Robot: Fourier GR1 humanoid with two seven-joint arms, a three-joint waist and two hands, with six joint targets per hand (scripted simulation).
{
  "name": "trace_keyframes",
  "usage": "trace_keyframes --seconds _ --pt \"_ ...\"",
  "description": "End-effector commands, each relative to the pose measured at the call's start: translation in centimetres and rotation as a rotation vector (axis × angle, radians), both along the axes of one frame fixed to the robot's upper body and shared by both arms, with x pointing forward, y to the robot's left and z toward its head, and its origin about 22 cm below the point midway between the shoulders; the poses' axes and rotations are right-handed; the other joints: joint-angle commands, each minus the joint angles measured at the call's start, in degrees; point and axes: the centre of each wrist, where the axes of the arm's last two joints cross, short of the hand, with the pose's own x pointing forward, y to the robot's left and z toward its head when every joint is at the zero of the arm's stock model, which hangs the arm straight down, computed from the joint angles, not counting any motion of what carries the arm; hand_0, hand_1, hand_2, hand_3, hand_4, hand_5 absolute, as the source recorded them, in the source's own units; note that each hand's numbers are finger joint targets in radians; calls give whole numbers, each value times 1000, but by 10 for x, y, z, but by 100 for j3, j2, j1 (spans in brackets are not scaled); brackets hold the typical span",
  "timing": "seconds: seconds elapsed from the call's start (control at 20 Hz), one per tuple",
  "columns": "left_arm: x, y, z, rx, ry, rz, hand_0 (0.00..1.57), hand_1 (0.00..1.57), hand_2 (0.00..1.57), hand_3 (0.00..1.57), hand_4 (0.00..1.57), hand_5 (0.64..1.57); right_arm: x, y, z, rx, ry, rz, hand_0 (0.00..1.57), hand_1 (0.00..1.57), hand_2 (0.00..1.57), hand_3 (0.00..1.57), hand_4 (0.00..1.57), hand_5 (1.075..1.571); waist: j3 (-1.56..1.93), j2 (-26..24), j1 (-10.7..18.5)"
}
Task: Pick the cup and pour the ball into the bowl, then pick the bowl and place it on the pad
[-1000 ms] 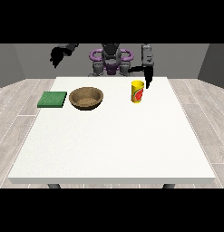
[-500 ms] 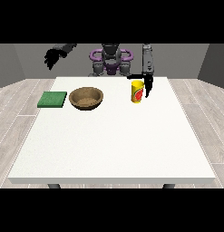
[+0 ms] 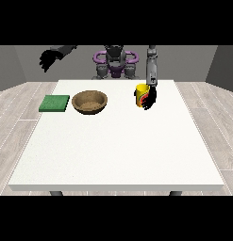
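Cup (image 3: 141, 95): yellow, upright on the white desk (image 3: 118, 150), right of the bowl.
Bowl (image 3: 90, 101): brown, between cup and pad.
Pad (image 3: 54, 103): green, flat, just left of the bowl.
Ball: not visible; presumably inside the cup.
Hand at the view's right (image 3: 150, 99): against the cup's side; whether its fingers have closed round the cup cannot be told.
Hand at the view's left (image 3: 51, 58): raised well above the desk, fingers hanging relaxed, holding nothing.
Risk: an off-centre contact could tip the cup and spill the ball before the bowl.

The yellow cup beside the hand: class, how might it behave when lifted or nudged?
The upright yellow cup looks rigid, so probably keeps its shape. It stands taller than wide, so a sideways nudge from the black hand at the view's right might tip it.
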Motion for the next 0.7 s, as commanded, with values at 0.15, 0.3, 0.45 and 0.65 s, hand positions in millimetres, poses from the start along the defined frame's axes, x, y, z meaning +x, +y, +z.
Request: trace_keyframes --seconds 0.15,0.3,0.45,0.65 --pt "-2 22 -12 94 -29 142 1283 1283 1571 1571 1366 1457 -8 -36 30 -16 -64 47 0 0 0 164 642 1568 -4 404 -491" --pt "-7 -8 -19 142 58 102 1283 1283 1571 1571 1408 1418 -14 -61 0 9 61 -4 0 0 0 151 628 1566 3 -417 -184" --pt "9 -36 -4 261 63 78 1267 1267 1571 1571 1401 1432 -3 -72 12 15 119 -22 0 0 0 293 636 1567 5 -788 -65" --pt "43 -48 38 517 71 102 1298 1298 1571 1571 1398 1488 1 -52 -20 26 236 -27 0 0 0 276 639 1564 23 -1390 34"
